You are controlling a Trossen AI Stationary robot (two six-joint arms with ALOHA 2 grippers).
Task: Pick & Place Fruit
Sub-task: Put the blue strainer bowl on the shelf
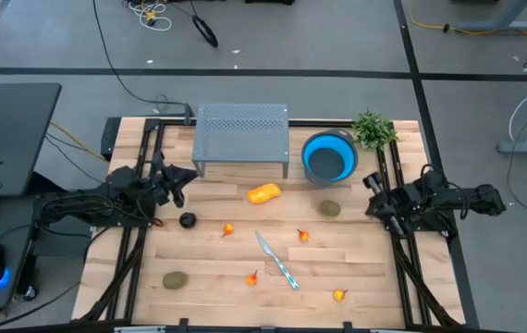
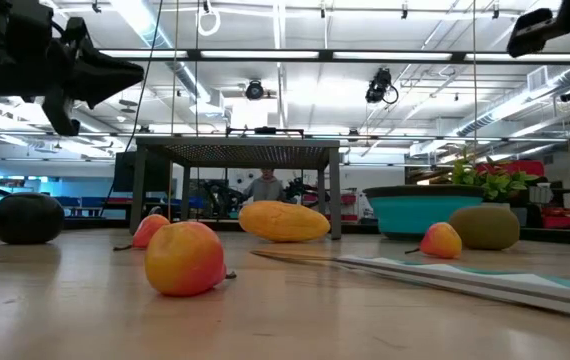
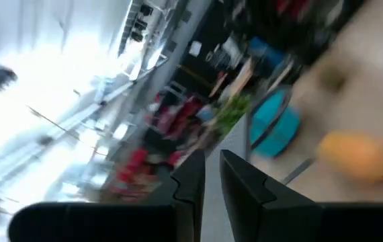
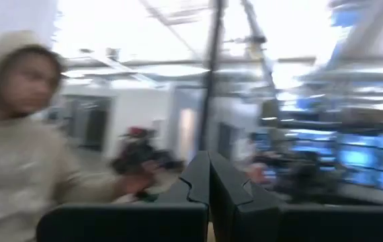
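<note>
The fruit lies scattered on the wooden table. An oblong yellow-orange piece (image 1: 263, 193) (image 2: 283, 221) sits near the middle. A dark ball (image 1: 187, 220) (image 2: 27, 218) lies left of it. One brownish-green oval (image 1: 329, 209) (image 2: 485, 227) rests near the bowl, the other (image 1: 175, 279) near the front left. Several tiny orange-red pieces (image 1: 228, 229) (image 2: 183, 258) are spread between them. My left gripper (image 1: 176, 180) (image 3: 210, 178) hovers above the table's left side, its fingers a narrow gap apart. My right gripper (image 1: 374, 192) (image 4: 209, 176) hovers at the right side, shut and empty.
A blue bowl (image 1: 328, 157) stands at the far right, beside a green leafy plant (image 1: 373, 129). A grey perforated shelf (image 1: 241, 134) stands at the far middle. A teal-handled knife (image 1: 277, 259) lies toward the near side. A person (image 4: 17, 134) shows in the room beyond.
</note>
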